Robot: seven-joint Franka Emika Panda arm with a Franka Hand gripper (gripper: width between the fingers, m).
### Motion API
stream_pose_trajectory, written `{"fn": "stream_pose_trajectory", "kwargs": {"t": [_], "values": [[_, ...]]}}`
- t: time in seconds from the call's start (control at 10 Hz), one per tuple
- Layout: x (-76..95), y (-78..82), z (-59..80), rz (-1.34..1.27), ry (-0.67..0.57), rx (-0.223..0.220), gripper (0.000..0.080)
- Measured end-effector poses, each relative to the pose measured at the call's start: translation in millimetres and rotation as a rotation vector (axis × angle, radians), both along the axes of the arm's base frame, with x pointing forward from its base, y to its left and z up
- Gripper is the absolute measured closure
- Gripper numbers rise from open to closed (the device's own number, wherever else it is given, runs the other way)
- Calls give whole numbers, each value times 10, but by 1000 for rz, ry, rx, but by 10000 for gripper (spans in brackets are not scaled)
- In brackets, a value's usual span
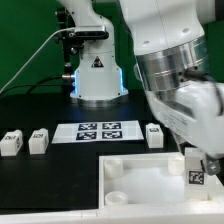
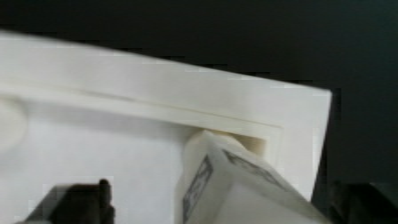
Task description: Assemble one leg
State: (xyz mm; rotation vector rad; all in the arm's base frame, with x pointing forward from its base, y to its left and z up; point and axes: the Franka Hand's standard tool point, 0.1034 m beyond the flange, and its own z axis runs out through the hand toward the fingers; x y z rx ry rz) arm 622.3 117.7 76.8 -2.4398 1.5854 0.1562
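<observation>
A leg (image 1: 196,172), a small white post with a marker tag, stands at the corner of the large white panel (image 1: 140,178) on the exterior view's right. My gripper (image 1: 203,158) is down around its top. In the wrist view the leg (image 2: 246,185) runs down to a recess at the panel's edge (image 2: 107,120). It lies between my gripper's (image 2: 222,208) two dark fingers. One finger (image 2: 82,205) stands apart from the leg, with panel showing in the gap. The other finger (image 2: 365,205) is close against it. The jaws stand wider than the leg.
Two more legs (image 1: 12,142) (image 1: 38,140) lie on the black table at the exterior view's left. Another leg (image 1: 155,134) lies beside the marker board (image 1: 98,131). The robot base (image 1: 97,75) stands behind. My arm fills the exterior view's upper right.
</observation>
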Motion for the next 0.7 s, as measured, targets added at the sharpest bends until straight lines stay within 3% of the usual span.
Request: {"fn": "stream_pose_trajectory", "kwargs": {"t": [0.2, 0.6, 0.7], "values": [[-49, -30, -19, 330, -42, -39, 155], [-42, -49, -23, 671, -127, -48, 151], [-38, -41, -34, 781, -135, -67, 151]]}}
